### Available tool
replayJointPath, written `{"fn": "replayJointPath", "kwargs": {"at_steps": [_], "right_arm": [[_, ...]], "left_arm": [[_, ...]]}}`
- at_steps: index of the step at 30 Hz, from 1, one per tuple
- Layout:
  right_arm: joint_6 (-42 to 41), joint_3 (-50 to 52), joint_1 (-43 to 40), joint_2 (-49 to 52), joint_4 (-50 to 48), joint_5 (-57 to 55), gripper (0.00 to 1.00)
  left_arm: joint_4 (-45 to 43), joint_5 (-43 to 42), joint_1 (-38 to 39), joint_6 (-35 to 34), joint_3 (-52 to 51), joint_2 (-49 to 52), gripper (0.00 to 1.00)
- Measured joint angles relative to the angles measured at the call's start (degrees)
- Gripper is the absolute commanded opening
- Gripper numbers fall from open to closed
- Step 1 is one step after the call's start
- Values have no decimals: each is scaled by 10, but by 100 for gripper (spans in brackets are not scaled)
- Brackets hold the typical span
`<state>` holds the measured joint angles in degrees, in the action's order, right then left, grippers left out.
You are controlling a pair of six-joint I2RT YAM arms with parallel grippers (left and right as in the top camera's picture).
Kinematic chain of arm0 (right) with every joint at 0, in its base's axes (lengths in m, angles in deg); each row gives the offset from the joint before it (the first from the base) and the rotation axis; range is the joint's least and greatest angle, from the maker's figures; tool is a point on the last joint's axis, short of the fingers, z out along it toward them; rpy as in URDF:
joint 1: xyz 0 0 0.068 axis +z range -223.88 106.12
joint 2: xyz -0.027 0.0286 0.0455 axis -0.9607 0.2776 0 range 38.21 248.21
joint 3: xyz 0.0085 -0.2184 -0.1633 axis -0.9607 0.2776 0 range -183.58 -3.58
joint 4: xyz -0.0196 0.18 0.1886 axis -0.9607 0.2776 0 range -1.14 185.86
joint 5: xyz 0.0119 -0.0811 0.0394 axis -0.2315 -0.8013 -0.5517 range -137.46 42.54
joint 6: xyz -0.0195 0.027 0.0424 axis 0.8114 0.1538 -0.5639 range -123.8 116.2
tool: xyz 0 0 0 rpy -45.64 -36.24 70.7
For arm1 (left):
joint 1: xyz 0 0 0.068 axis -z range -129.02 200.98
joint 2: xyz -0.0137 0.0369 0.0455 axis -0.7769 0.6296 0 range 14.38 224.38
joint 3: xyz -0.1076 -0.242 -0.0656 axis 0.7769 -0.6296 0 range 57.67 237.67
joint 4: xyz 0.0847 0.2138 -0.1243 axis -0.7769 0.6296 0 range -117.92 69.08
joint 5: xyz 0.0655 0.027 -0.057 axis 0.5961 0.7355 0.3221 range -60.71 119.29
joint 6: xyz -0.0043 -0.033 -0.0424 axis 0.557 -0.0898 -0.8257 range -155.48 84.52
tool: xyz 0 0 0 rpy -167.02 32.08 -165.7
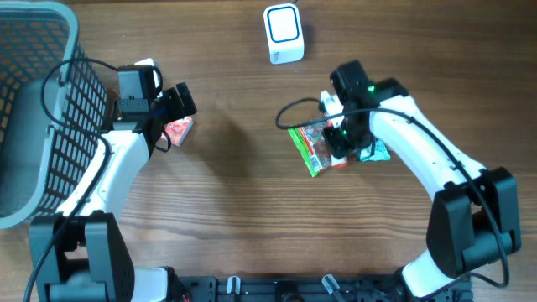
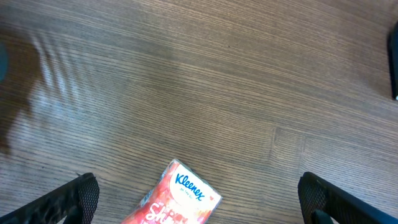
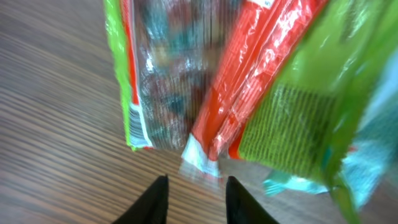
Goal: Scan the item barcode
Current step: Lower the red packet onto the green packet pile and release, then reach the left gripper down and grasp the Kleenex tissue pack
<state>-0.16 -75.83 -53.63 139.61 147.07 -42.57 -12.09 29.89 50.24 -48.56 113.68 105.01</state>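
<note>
The green and red snack packet (image 1: 315, 149) lies flat on the brown wooden worktop (image 1: 243, 210), right of the middle. It is shiny and crinkly. In the right wrist view you can see a little strip of thin dark lines (image 3: 133, 123) along one green edge. A small blue-green packet (image 1: 379, 152) pokes out just beside it, partly under the right arm.

The right tool (image 3: 196, 202) hangs right over the packet. Its two black fingertips (image 3: 157, 200) are a little way apart. Only bare wood shows between them. The end of the packet is just past the tips, and the tool has hold of nothing that I can see.

The white scanner box (image 1: 284, 33) stands at the far edge of the worktop, well apart from the packet.

Over on the left, the left tool (image 2: 199, 194) is open as wide as can be and holds nothing. A red Kleenex tissue pack (image 2: 180, 198) lies on the wood between its two fingers, not touching either one.

A big grey basket (image 1: 52, 18) with a net wall sits at the far left corner, next to the left arm.
</note>
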Motion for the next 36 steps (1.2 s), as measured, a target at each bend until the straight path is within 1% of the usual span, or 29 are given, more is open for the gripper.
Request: {"fn": "replayJointPath", "kwargs": {"at_steps": [2, 5, 8, 10, 11, 13, 15, 19, 20, 21, 22, 23, 24, 25, 26, 30, 31, 33, 36], "right_arm": [[-12, 16, 0, 0, -7, -7, 54], [-36, 9, 0, 0, -8, -35, 56], [-40, -31, 0, 0, -5, -31, 61], [-43, -64, 0, -6, -37, 7, 63], [-45, -77, 0, -13, -66, 45, 64], [-48, -84, 1, -23, -117, 120, 68], [-54, -83, 5, -24, -165, 171, 69], [-93, -52, 26, -24, -230, 210, 70], [-104, -43, 30, -24, -239, 213, 70], [-122, -30, 35, -24, -249, 218, 70], [-137, -19, 40, -23, -258, 221, 70], [-151, -5, 44, -22, -271, 221, 70], [-159, 5, 47, -21, -279, 221, 70], [-165, 15, 49, -21, -287, 221, 70], [-170, 27, 51, -20, -295, 221, 70], [-182, 66, 53, -20, -319, 221, 70], [-183, 70, 53, -19, -325, 221, 70], [-186, 73, 53, -19, -332, 221, 70], [-186, 73, 53, -19, -335, 221, 70]], "left_arm": [[0, 0, 0, 0, 0, 0, 100], [0, 0, 0, 0, 0, 0, 100], [0, 0, 0, 0, 0, 0, 100], [0, 0, 0, 0, 0, 0, 100], [0, 0, 0, 0, 0, 0, 100], [0, 0, 0, 0, 0, 0, 100], [0, 0, 0, 0, 0, 0, 100], [0, 0, 0, 0, 0, 0, 100], [0, 0, 0, 0, 0, 0, 82], [-6, 0, 0, 0, 0, 0, 43], [-21, 0, 0, 0, 0, 0, 98], [-32, 0, 0, 2, 0, 0, 76], [-33, -2, 0, 6, 1, 0, 51], [-24, -3, 0, 2, 2, 0, 29], [-10, -2, 0, 5, 2, 0, 17], [21, 35, -2, 5, 2, 12, 15], [21, 59, -5, 5, 2, 29, 14], [19, 78, -10, 6, 2, 49, 14], [19, 101, -24, 6, 2, 105, 13]]}}
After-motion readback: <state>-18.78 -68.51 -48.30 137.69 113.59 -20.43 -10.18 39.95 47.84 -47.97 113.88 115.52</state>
